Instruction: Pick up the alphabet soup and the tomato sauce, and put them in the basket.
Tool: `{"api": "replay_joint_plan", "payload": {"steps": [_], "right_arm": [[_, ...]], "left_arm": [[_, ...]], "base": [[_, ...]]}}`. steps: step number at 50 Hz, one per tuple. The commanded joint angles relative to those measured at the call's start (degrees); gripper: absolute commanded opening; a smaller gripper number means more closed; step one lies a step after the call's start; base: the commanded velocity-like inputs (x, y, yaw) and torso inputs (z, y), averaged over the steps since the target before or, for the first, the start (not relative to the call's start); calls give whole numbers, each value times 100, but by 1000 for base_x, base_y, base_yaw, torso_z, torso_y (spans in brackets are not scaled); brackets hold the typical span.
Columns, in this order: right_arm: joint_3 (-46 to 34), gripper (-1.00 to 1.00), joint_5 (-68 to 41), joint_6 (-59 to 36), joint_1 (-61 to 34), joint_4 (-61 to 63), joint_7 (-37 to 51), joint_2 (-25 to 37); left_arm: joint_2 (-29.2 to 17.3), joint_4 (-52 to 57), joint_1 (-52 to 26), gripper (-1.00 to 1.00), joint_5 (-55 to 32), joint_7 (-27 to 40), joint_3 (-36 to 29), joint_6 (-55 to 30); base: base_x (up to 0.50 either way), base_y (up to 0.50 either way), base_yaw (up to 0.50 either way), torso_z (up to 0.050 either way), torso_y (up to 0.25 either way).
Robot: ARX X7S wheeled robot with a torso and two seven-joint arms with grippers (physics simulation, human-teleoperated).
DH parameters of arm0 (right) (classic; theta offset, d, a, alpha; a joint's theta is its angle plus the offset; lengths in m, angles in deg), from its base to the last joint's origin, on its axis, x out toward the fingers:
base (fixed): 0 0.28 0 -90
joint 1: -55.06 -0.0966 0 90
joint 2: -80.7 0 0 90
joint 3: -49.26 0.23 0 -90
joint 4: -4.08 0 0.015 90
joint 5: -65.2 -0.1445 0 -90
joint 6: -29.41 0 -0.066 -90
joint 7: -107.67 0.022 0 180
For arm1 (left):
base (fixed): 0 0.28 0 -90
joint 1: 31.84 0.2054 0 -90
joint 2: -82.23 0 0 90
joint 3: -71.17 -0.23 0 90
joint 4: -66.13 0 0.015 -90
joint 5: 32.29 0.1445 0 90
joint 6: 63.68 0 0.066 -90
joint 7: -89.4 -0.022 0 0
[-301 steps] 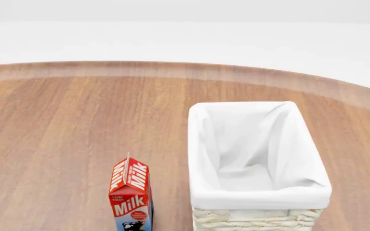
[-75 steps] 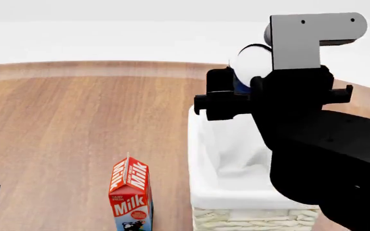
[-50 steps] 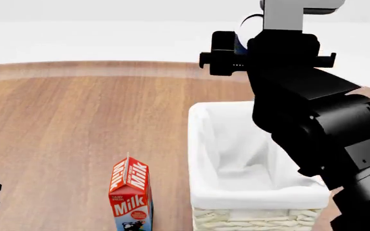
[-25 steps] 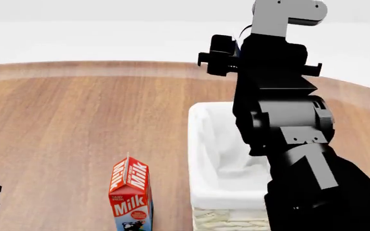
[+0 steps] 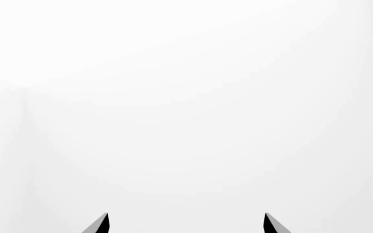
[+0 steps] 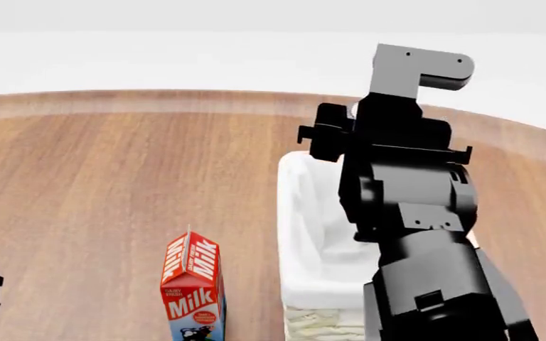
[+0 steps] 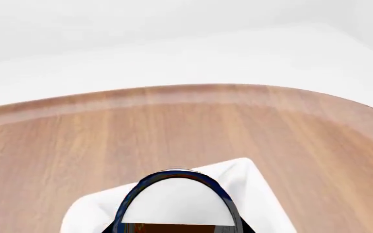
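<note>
On the wooden bench (image 6: 111,177), left of the basket (image 6: 297,234): a red milk carton (image 6: 193,284), upright, apart from the wicker wall. Nothing else standing near the basket on that side. Most of the basket's white lining hidden in the head view behind the black right arm, which rises over the basket and blocks its right half and far end.

Right arm stacked steeply above the basket, right end effector (image 6: 335,131) at the basket's far rim, pointing away from the robot. Clamped on the alphabet soup (image 7: 177,204): blue-rimmed can filling the near edge of the right wrist view, with the basket's white corner (image 7: 254,184) just beyond and below it. Tomato sauce not visible in any view.

Left end effector (image 5: 185,224) well left of the basket, only two dark fingertips (image 5: 99,224) showing, spread apart, with nothing between them against a blank white background.
</note>
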Motion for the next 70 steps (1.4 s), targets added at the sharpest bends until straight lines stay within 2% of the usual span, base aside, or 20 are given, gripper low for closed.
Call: {"api": "replay_joint_plan", "payload": {"steps": [1, 9, 19, 38, 70], "right_arm": [[1433, -100, 1813, -660, -80, 4, -227, -138], [1902, -100, 2386, -859, -108, 4, -335, -194], [1772, -100, 2354, -1119, -104, 4, -316, -198], [2386, -100, 3127, -1366, 79, 3, -348, -188], [2505, -100, 3474, -1581, 394, 3, -428, -185]], "left_arm": [[-1, 0, 49, 100, 6, 27, -34, 21], [-1, 0, 42, 100, -7, 24, -17, 4], [-1, 0, 72, 100, -24, 34, 1, 26], [-1, 0, 41, 100, 6, 20, -30, -6], [-1, 0, 41, 100, 18, 12, -34, -16]], "base": [[0, 0, 0, 0, 0], [0, 0, 0, 1, 0], [0, 0, 0, 0, 1], [0, 0, 0, 0, 1], [0, 0, 0, 0, 0]]}}
